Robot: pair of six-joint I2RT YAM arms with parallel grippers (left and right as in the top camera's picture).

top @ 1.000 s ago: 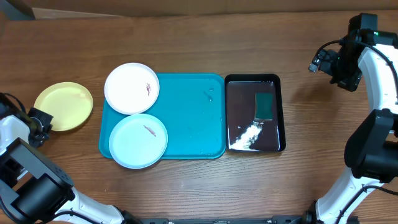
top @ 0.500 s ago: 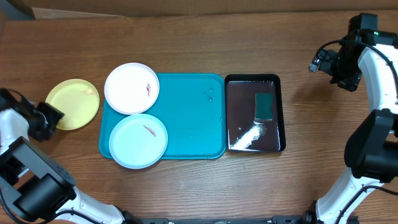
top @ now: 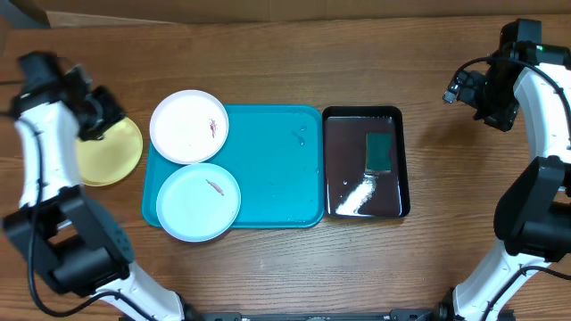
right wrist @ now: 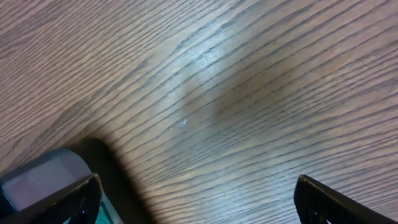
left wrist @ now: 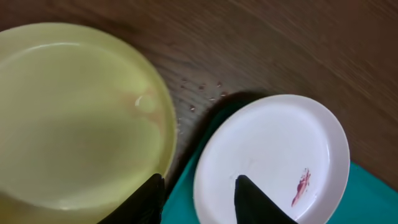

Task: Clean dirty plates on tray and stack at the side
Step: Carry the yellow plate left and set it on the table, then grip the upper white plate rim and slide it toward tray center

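The turquoise tray (top: 277, 169) carries two plates: a white one (top: 189, 126) with a red smear on its far left corner and a pale blue one (top: 198, 202) with a brown bit at the near left. A yellow plate (top: 111, 156) lies on the table left of the tray. My left gripper (top: 103, 116) hovers over the yellow plate's far edge, open and holding nothing. In the left wrist view its fingertips (left wrist: 149, 199) straddle the gap between the yellow plate (left wrist: 68, 118) and the white plate (left wrist: 273, 149). My right gripper (top: 482, 94) hangs wide open over bare wood at the far right.
A glossy black bin (top: 343, 134) stands right of the tray, holding dark water with a white glare on it and a green sponge (top: 380, 152). Its corner (right wrist: 37, 180) shows at the lower left of the right wrist view. Both arm bases stand at the near corners.
The left gripper opened off the yellow plate's left rim and swung up to the plate's far side. The yellow plate slid slightly right, toward the tray. The right arm stayed still.
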